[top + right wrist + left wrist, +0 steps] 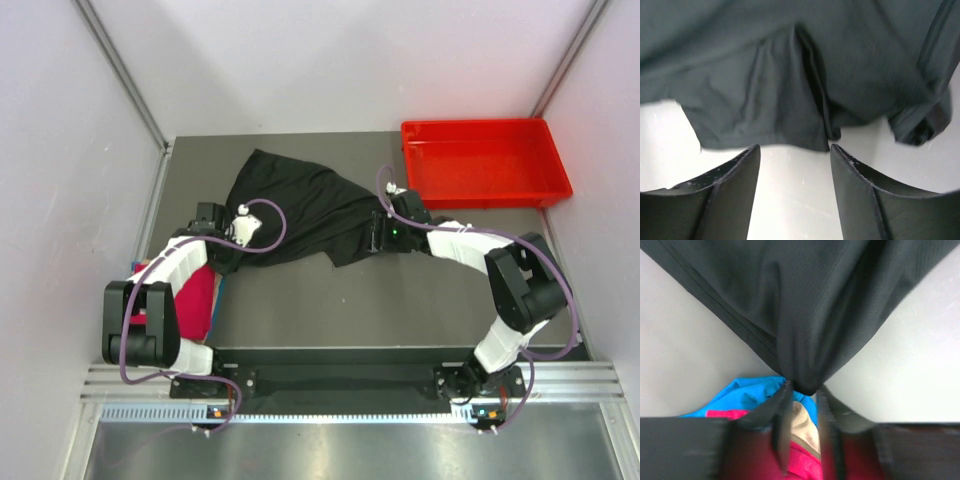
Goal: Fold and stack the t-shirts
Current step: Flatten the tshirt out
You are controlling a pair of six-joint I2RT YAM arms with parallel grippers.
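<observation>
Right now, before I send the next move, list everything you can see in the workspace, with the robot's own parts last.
Soft black cloth t-shirt: one, black, lying crumpled at the far middle.
Crimson red cloth t-shirt: one, red, at the near left edge.
Bright blue cloth t-shirt: one, blue, only an edge showing beside the crimson one.
Rigid red plastic tray: one, red, in the far right corner.
Dark grey table: one, grey, under everything.
Left gripper: one, black fingers, a gathered corner of the black shirt at its tips; grip unclear.
Right gripper: one, black fingers, open, just short of the black shirt's hem.
</observation>
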